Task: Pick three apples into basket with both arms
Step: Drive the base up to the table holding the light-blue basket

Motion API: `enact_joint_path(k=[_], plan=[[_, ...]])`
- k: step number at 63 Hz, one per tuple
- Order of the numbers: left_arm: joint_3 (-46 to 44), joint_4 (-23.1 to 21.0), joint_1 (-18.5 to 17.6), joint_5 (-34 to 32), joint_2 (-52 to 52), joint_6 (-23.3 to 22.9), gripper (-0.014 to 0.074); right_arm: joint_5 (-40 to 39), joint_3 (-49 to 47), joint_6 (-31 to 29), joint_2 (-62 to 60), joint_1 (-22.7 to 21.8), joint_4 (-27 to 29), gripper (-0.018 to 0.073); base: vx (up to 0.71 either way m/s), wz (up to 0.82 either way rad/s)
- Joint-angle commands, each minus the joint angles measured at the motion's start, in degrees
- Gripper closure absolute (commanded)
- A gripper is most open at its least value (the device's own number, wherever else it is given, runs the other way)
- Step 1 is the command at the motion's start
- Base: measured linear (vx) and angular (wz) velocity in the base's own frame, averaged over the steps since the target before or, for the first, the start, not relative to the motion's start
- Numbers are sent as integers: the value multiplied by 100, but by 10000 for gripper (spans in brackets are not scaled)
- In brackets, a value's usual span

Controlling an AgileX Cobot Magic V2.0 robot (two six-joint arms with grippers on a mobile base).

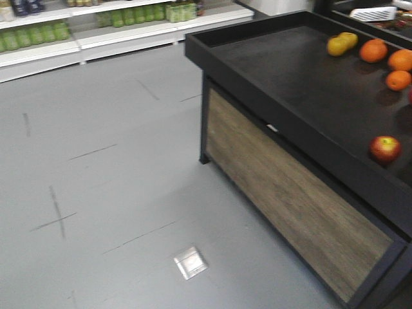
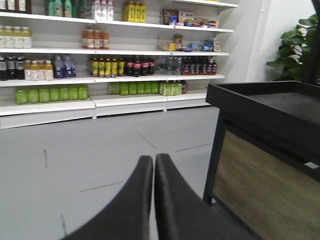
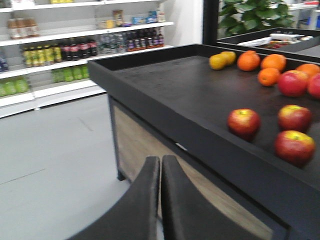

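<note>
- Left tool: bottom centre of the left wrist view. Fingers pressed flat together, nothing between them. It hangs over grey floor, with the worktop corner at frame right.
- Right tool: bottom centre of the right wrist view. Also closed up finger to finger and empty, just short of the worktop's front rim.
- Worktop: black tray top with a raised rim and a wood-look side panel below.
- Front apple: lower right of frame, near the front rim. Dark maroon with a yellow-green cap, stem end up and tipped slightly left.
- Left apple: centre right, well apart from the other two. Same colouring, stem end straight up.
- Rear apple: just behind the front apple. Yellow-green patch on top.
- All three are roundish with no clear long axis, and each sits upright on the tray.
- Pinkish-red apples: further back, at the right edge.
- Oranges and yellow fruit: far end of the tray.
- Basket: out of view. The pale slotted thing at the upper right of the front view, beyond the worktop's far rim, is another object.
- Shelves: against the back wall, stocked with bottles.
</note>
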Motion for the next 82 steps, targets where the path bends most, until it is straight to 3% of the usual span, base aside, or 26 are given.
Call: enact_joint_path(k=[1, 82], plan=[[53, -9, 10, -391, -89, -40, 603, -444, 83, -1, -77, -34, -61, 564, 11, -45], [53, -9, 10, -391, -89, -40, 603, -446, 83, -1, -77, -34, -61, 564, 9, -46]])
